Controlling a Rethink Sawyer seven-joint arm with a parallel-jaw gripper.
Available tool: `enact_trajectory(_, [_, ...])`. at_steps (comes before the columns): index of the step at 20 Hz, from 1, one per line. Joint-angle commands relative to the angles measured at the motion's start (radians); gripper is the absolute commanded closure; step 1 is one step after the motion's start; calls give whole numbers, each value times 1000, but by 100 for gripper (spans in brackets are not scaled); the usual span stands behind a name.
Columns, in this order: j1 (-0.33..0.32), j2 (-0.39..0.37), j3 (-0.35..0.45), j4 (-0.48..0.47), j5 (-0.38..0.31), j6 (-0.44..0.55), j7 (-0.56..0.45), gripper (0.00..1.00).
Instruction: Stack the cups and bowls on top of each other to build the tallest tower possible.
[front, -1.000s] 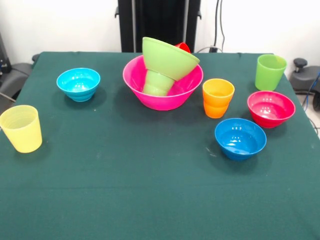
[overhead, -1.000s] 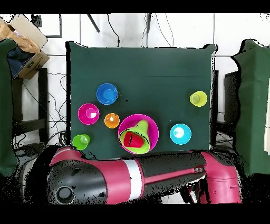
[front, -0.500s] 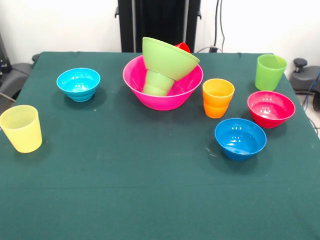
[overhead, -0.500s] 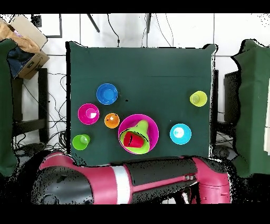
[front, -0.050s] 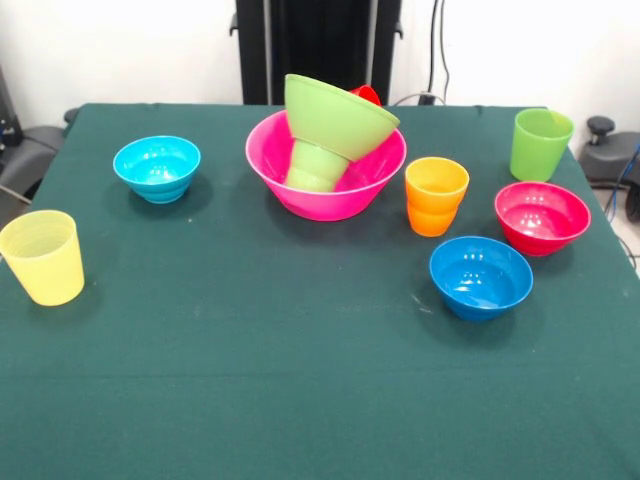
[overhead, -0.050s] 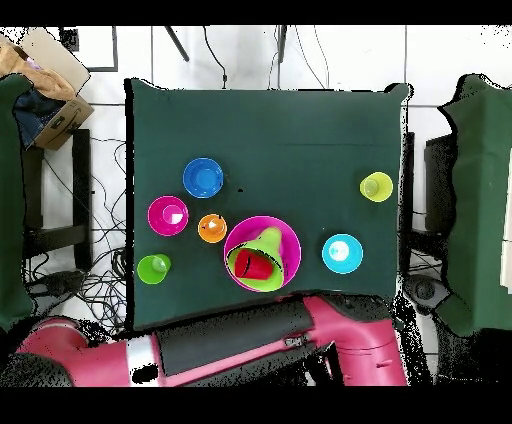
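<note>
Arm (overhead, -0.050s: 250, 350) swung lower since before; tower (front, -0.050s: 328, 150) tilted as earlier.

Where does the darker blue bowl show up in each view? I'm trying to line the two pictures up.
Front view: the darker blue bowl sits right of centre, nearer the camera than the orange cup.
Overhead view: it lies left of centre, above the orange cup.
Shared landmark: the large pink bowl holding the stack.

five cups: pale yellow (front, -0.050s: 42, 257), orange (front, -0.050s: 435, 195), tall lime (front, -0.050s: 540, 144), small green (front, -0.050s: 314, 165), red (front, -0.050s: 366, 94). five bowls: pink (front, -0.050s: 300, 190), lime (front, -0.050s: 335, 115), light blue (front, -0.050s: 156, 167), dark blue (front, -0.050s: 480, 276), magenta (front, -0.050s: 541, 217).
</note>
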Motion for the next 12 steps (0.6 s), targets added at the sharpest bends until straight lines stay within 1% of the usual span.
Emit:
enact_trajectory(1, [53, 48, 108, -30, 7, -42, 376, 0])
enact_trajectory(2, [46, 46, 137, 9, 21, -7, 326, 0])
enact_trajectory(3, [41, 41, 149, 13, 26, 7, 312, 0])
enact_trajectory(4, [31, 31, 169, 35, 34, 27, 277, 0])
enact_trajectory(12, [11, 9, 218, 72, 72, 81, 200, 0])
